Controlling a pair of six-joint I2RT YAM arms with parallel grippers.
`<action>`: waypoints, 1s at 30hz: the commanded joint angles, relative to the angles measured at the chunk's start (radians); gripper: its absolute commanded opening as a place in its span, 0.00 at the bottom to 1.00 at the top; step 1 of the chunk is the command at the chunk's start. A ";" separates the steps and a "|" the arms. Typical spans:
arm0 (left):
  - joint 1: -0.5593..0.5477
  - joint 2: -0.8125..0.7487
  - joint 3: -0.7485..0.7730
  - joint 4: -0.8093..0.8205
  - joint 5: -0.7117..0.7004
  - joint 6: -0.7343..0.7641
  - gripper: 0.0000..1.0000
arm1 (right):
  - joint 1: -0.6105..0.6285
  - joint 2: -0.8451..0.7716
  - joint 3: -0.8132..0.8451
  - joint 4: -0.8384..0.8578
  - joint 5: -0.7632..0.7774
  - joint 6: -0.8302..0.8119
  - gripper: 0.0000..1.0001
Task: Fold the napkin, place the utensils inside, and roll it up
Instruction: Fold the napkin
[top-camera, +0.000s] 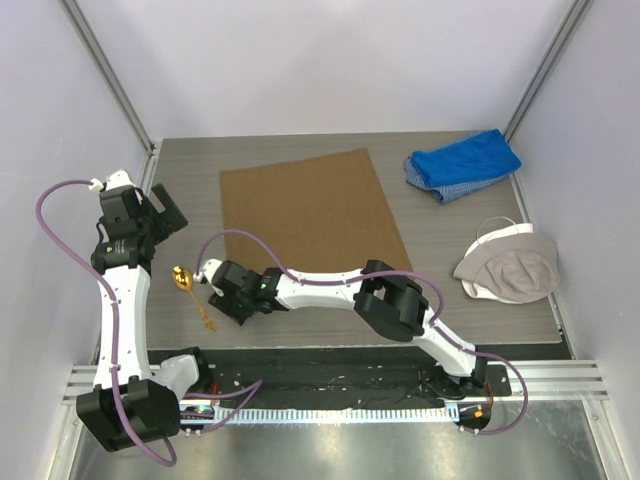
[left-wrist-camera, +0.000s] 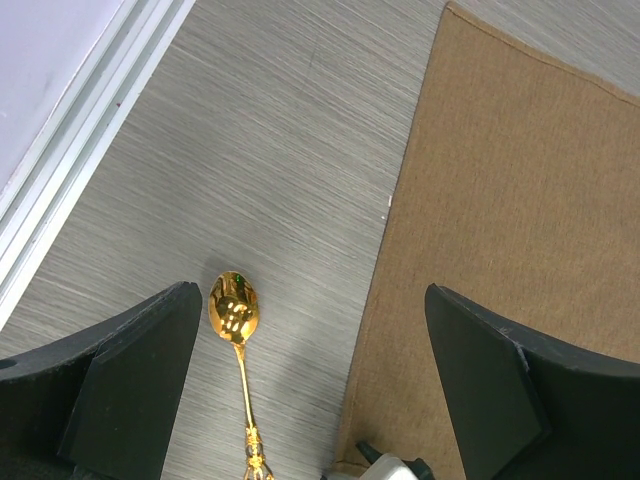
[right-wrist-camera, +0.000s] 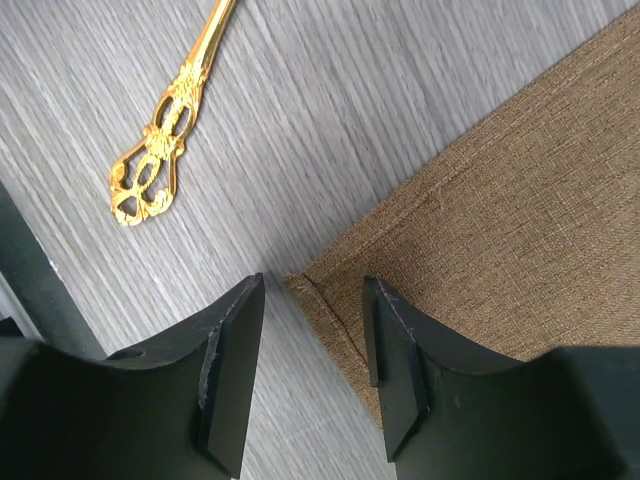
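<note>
At the near-left corner of the tan-brown cloth napkin (right-wrist-camera: 500, 200), flat on the grey worktop (left-wrist-camera: 250, 150), the right tool (right-wrist-camera: 312, 285) straddles the hem, jaws apart. Closing too high could miss the thin fabric or nudge the small gold metal spoon (right-wrist-camera: 160, 150) nearby. The left tool (left-wrist-camera: 310, 300) hangs wide open.

Grey table (top-camera: 440, 235): napkin (top-camera: 310, 215), gold spoon (top-camera: 195, 300), blue cloth (top-camera: 462, 165), cap (top-camera: 508, 265).
</note>
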 joint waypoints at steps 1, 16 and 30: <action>0.003 -0.020 -0.004 0.030 0.015 -0.005 1.00 | 0.007 0.016 0.042 -0.012 0.024 -0.020 0.50; 0.002 -0.016 -0.002 0.028 0.018 -0.006 1.00 | 0.007 0.058 0.045 -0.044 0.059 -0.033 0.15; 0.000 -0.011 -0.001 0.026 0.006 -0.006 1.00 | 0.013 -0.088 0.008 0.017 -0.151 0.069 0.01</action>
